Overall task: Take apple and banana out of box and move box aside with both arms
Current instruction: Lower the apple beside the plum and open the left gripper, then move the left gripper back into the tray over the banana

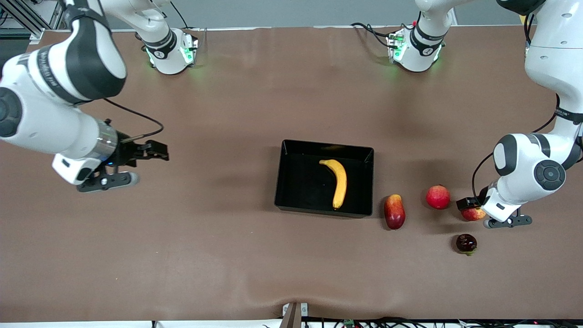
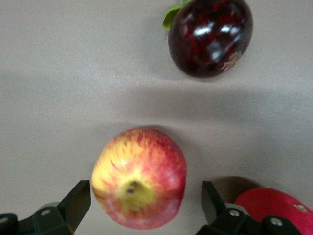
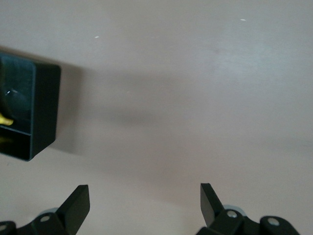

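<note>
Apple (image 2: 139,185) is already out of the box (image 1: 291,191): it sits on the table (image 1: 227,255) at the right edge of the front view, toward the left arm's end, between the spread fingers of the left gripper (image 1: 473,210), which stand clear of its skin on both sides, so it looks let go rather than held. Near it lie a pink-red round fruit (image 1: 438,197), a dark glossy fruit (image 1: 466,243) lower in the frame and a long red-and-yellow fruit (image 1: 394,212) just beside the box. Banana (image 1: 337,182) lies inside the box at the centre of the frame, so one fruit is done and one is left, and the box itself has not been shifted as far as I can judge. Left arm bends low at the right edge, its wrist just above the apple. Right gripper (image 1: 157,151) hangs over bare table at the left of the frame, fingers wide apart and empty, well apart from the box; that arm is moving
</note>
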Robot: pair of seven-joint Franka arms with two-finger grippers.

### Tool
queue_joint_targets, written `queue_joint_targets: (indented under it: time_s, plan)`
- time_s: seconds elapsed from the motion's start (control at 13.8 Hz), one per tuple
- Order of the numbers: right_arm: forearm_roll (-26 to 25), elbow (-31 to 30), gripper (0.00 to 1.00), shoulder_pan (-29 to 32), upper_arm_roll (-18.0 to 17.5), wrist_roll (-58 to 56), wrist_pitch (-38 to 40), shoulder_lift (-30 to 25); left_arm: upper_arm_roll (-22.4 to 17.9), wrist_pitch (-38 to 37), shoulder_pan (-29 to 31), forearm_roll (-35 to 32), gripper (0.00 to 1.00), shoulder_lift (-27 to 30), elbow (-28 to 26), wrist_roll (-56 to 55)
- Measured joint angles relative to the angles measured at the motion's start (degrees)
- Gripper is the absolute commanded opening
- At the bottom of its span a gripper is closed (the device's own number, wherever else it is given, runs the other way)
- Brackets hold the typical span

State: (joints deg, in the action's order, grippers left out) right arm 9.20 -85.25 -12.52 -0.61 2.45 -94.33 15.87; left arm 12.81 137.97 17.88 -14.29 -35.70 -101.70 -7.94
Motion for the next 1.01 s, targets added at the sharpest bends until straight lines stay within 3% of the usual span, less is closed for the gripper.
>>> queue_joint_targets:
  time_s: [0.22,0.51,0.72,1.01]
  plan:
    - [0.11,0.2,1.0,-5.43,-0.33,0.02,0.8,-0.34,1.69,-7.28,0.11,0.27,1.0,3.29,1.78,-0.13]
    - [0.11,0.59,1.0,-10.48,-0.39,0.1,5.29,-1.43,10.22,-20.26,-0.25,2.94,1.0,13.0,2.33,-7.1]
    - [0.09,0.58,1.0,-10.56,0.02,0.08,6.43,-1.88,18.28,-21.69,-1.88,3.01,1.0,14.34,0.99,-15.65]
    - [-0.07,0.38,1.0,-8.34,1.27,0.08,4.54,-1.78,20.04,-19.89,-12.11,2.99,1.0,11.87,1.12,-27.59]
